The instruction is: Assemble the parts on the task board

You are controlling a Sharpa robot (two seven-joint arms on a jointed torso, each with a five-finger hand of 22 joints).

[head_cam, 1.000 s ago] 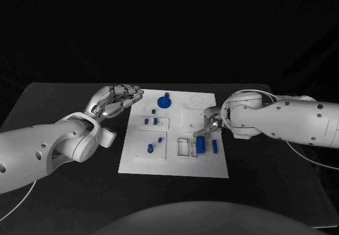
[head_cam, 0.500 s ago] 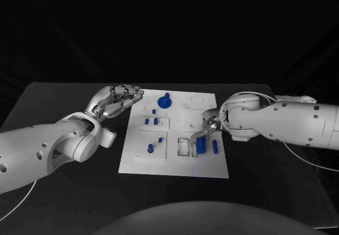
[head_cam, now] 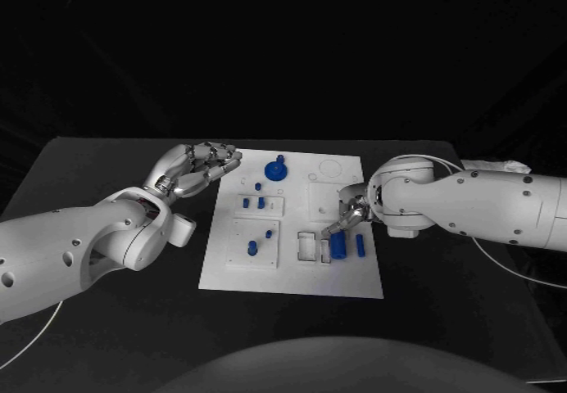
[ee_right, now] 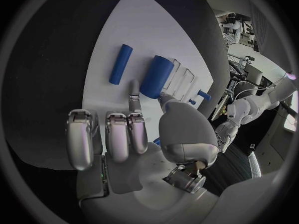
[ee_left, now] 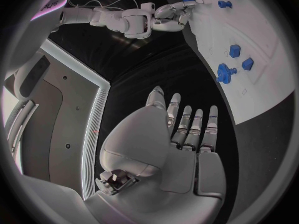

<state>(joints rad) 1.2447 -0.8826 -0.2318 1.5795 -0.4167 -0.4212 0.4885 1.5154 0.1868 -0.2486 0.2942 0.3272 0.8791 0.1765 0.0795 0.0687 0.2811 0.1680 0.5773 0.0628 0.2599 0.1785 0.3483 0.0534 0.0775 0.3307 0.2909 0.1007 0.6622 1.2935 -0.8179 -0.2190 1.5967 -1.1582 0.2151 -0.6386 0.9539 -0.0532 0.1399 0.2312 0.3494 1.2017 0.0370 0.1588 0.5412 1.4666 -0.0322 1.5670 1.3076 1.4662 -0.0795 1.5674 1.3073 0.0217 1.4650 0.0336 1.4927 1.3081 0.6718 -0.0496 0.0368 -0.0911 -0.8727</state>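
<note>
Right silver hand (head_cam: 351, 214) low over the white plate task board (head_cam: 296, 278), most fingers curled in, one fingertip (ee_right: 132, 86) stretched out. Just beyond that fingertip, one thick blue cylinder part (head_cam: 338, 243) lying flat on the board. Fingertip right at its side, thumb at its near end. Cannot tell whether gripped or only touched.

Just past the cylinder on the outer side of the hand, one thin blue rod (head_cam: 359, 245), apart from it and roughly parallel. On the cylinder's other side, two white rectangular slots (head_cam: 313, 246) sunk in the board.

Farther off towards the left hand, five small blue pieces: two (head_cam: 251, 246) (head_cam: 268, 234) in a square panel, three (head_cam: 245, 201) (head_cam: 260, 202) (head_cam: 258, 187) beyond them. Nearest the left hand, one blue gear with a knob (head_cam: 275, 170). Eight blue parts counted from the head view.

Left silver hand (head_cam: 195, 168) raised just beside the board's far corner, holding nothing, not touching the board, fingers loosely bent with thumb apart.

Right wrist view: shows the fingertip against the cylinder (ee_right: 156, 76) and the rod (ee_right: 120, 63) close up, a contact hidden under the hand from the head.

Left wrist view: shows the left palm (ee_left: 181, 149) bare, the gear (ee_left: 225, 72) closest, and the right hand (ee_left: 174, 12) far across the board.
</note>
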